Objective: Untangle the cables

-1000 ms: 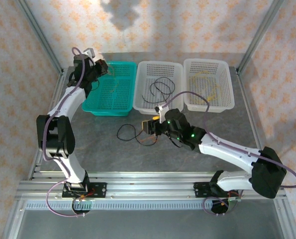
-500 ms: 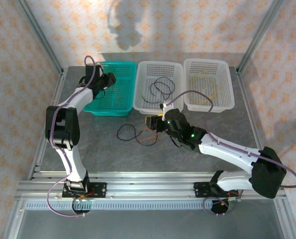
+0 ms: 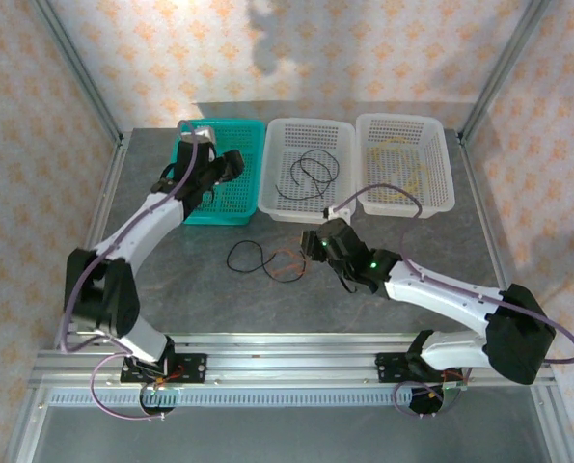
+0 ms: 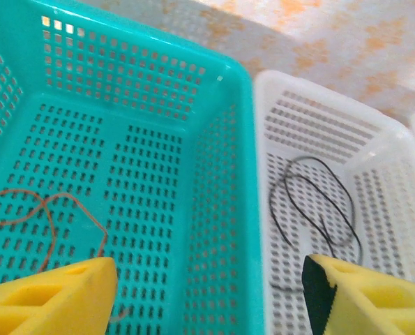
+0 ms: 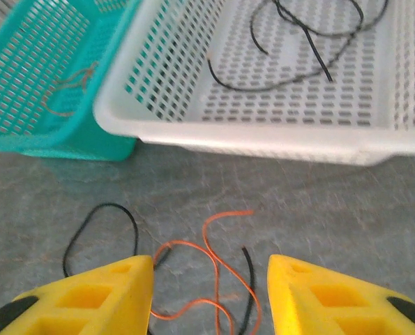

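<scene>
The right gripper [image 5: 207,300] is half open and has nothing in it. It hangs low over the table [image 3: 190,289]. Right between its two yellow fingers lies the last little mess. A loose orange cable [image 5: 179,243] curls there in loops. A loose black cable [image 5: 106,204] makes a round loop just off the left finger. A short black end pokes up near the right finger. The orange one and the black one cross each other close to the fingers, so they look tangled. I cannot tell how tightly.

A bit past the mess is the middle white basket [image 5: 263,139]. A sorted black cable [image 5: 308,45] lies in it, all by itself. To the left of that is the teal basket [image 5: 26,143].

The left gripper [image 4: 207,300] is open too and holds nothing. It hangs over the teal basket. Just under its left finger, a thin orange-brown cable [image 4: 50,223] lies on the teal basket's floor. Far off to its right is the end white basket [image 3: 446,164] with a yellow cable [image 3: 402,178] inside.

So I think most of the job is done. Three cables are apart, each in its own basket. Two are left to pull apart on the table.

All the cables are thin, bendy and loopy.
</scene>
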Controlling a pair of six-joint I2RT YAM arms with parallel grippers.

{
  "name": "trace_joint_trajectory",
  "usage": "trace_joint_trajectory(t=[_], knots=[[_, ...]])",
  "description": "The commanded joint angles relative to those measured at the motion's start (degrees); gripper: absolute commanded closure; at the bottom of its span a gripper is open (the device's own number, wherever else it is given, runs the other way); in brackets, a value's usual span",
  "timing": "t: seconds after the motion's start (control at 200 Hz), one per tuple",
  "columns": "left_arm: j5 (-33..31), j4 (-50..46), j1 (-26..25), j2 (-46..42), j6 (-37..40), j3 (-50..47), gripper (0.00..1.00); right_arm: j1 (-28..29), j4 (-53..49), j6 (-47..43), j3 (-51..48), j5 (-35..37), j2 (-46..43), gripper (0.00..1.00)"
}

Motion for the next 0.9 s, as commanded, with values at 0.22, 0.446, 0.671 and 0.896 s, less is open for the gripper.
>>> trace_joint_trajectory(t=[0.22,0.446,0.671,0.896], knots=[[-2.75,4.22,-7.48,-16.6,-0.84,-17.23,0.27,0.32,-1.9,2.17,-1.94,-7.01,6.46,0.54],[-4.8,9.72,-15.9,-23.71,-8.26,-29.14,0.28,0.62,-3.46,-1.48,0.36,-12.4,11.19,0.55],[-5.11,15.71,-19.76,-26.42,-15.89,-38.51,0.29,0.89,-5.54,-3.34,2.27,-13.95,14.14,0.55],[-4.8,16.94,-20.16,-24.21,-16.36,-39.99,0.3,1.62,-6.72,-4.24,5.23,-13.02,17.62,0.62]])
